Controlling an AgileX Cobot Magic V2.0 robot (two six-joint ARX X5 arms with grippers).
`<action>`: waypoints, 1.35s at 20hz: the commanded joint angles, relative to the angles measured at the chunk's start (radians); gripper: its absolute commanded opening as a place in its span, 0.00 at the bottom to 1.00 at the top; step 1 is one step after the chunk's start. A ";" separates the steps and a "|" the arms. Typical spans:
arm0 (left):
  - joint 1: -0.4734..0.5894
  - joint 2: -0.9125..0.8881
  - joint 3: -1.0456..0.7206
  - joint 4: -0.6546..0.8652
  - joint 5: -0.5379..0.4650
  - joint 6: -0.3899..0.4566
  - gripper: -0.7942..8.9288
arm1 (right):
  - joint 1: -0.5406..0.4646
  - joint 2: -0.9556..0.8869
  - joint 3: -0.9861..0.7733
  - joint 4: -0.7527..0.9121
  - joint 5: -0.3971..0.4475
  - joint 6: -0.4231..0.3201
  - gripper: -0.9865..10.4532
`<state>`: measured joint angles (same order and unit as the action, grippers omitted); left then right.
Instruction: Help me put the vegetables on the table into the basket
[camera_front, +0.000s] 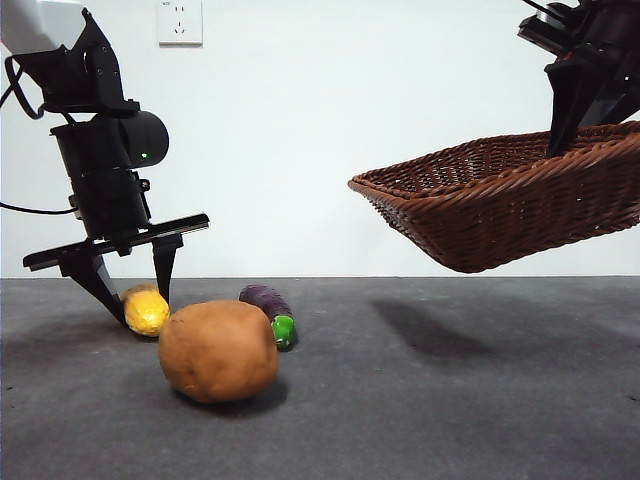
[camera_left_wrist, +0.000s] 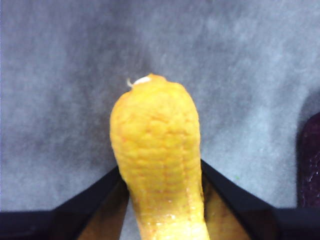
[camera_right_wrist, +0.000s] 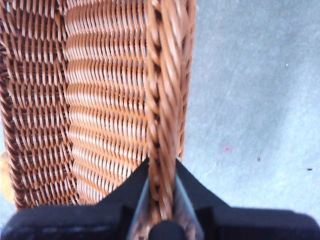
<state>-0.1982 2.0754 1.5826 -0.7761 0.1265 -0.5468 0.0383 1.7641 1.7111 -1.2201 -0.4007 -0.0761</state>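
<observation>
At the left of the frame the left gripper (camera_front: 132, 300) is closing its jaws around the corn cob (camera_front: 146, 311) on the counter (camera_front: 420, 400), apparently for lifting, while the right gripper (camera_front: 578, 120) pinches the basket (camera_front: 500, 205) rim at upper right, holding it aloft, probably to receive the vegetables.

Dark grey table (camera_front: 450, 400), matte and mottled, and three vegetables sit together on its left side. The big brown potato (camera_front: 218, 350) is nearest; just behind it to the left lies the yellow corn cob (camera_front: 147, 311), and behind it to the right the purple eggplant (camera_front: 270, 313), green cap forward.
</observation>
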 joint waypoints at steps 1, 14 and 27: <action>0.000 -0.001 -0.003 0.014 0.005 0.029 0.07 | 0.002 -0.015 0.003 -0.010 -0.014 -0.007 0.07; -0.269 -0.283 0.107 0.034 0.468 0.267 0.07 | 0.074 -0.015 0.003 -0.042 0.087 0.105 0.07; -0.422 -0.248 0.107 -0.051 0.115 0.203 0.32 | 0.244 -0.015 0.003 -0.087 0.085 0.121 0.07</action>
<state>-0.6231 1.8175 1.6955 -0.8288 0.2455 -0.3416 0.2806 1.7607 1.7111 -1.3113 -0.2996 0.0410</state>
